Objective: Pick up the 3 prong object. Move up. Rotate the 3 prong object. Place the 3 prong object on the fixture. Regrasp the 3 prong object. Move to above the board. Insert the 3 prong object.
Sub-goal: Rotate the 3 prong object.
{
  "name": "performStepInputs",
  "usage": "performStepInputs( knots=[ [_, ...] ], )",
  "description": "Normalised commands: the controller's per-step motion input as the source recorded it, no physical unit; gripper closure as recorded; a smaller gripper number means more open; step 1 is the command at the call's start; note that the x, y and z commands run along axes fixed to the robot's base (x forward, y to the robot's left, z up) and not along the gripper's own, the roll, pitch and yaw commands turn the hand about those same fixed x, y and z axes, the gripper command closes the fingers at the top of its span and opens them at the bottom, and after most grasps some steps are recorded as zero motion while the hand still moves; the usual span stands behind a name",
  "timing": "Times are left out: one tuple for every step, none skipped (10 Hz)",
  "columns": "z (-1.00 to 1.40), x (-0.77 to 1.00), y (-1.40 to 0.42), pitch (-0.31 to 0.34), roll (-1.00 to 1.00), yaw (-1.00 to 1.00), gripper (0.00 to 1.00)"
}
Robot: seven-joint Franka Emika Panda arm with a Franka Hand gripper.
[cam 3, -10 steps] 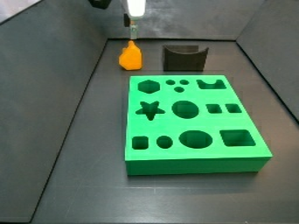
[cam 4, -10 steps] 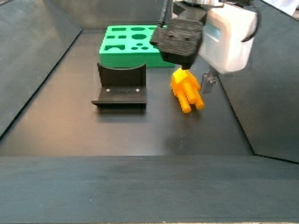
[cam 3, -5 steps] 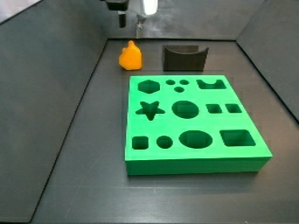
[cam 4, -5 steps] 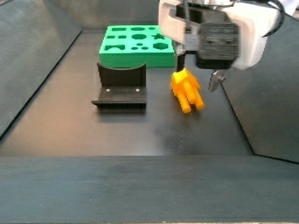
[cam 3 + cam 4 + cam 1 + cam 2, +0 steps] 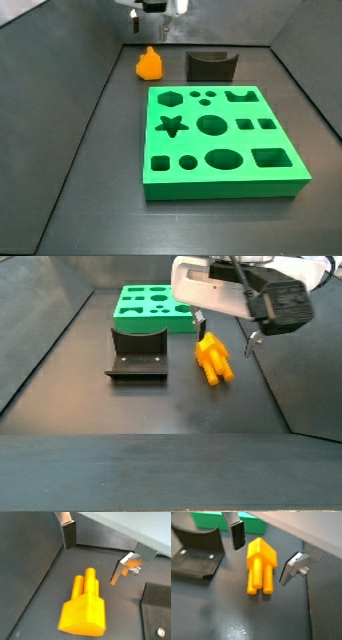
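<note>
Wrist views both show the small orange-yellow plastic 3 prong object [image 5: 85, 610] lying flat on the dark tabletop [image 5: 231, 607], its stubby prongs pointing away from its blocky base. The gripper [image 5: 261, 553] hovers above it with its two flat silver fingers [image 5: 236, 533] spread wide, one on each side of the piece and touching nothing. In a side view the dark grey-black fixture [image 5: 136, 354] with a curved notch stands just beside the piece, and the large flat bright green board [image 5: 151, 308] with shaped cut-out holes lies behind it. Every hole in the board [image 5: 221, 143] looks empty, and the fixture's notch holds nothing. Judging from this, the task is at its very start: the pickup is not yet done, and rotating, placing, regrasping and inserting all remain.
</note>
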Motion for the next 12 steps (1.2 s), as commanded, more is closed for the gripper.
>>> performStepInputs(
  knots=[
    [-0.03,0.04,0.01,-0.025,0.04,1.00,0.00],
    [-0.03,0.04,0.01,-0.028,0.04,1.00,0.00],
    [-0.03,0.03,0.01,-0.035,0.05,1.00,0.00],
    [-0.03,0.03,0.01,-0.041,0.06,1.00,0.00],
    [-0.03,0.03,0.01,-0.047,0.07,1.00,0.00],
    [-0.04,0.03,0.01,-0.055,0.08,0.77,0.00],
    [-0.04,0.03,0.01,-0.055,0.08,0.55,0.00],
    [-0.04,0.03,0.01,-0.054,0.08,0.36,0.00],
    [-0.04,0.03,0.01,-0.051,0.08,0.20,0.00],
    [-1.00,0.00,0.00,0.000,0.00,0.00,0.00],
    [-1.00,0.00,0.00,0.000,0.00,-0.03,0.00],
    [-1.00,0.02,0.01,-0.015,0.02,-0.03,0.00]
  ],
)
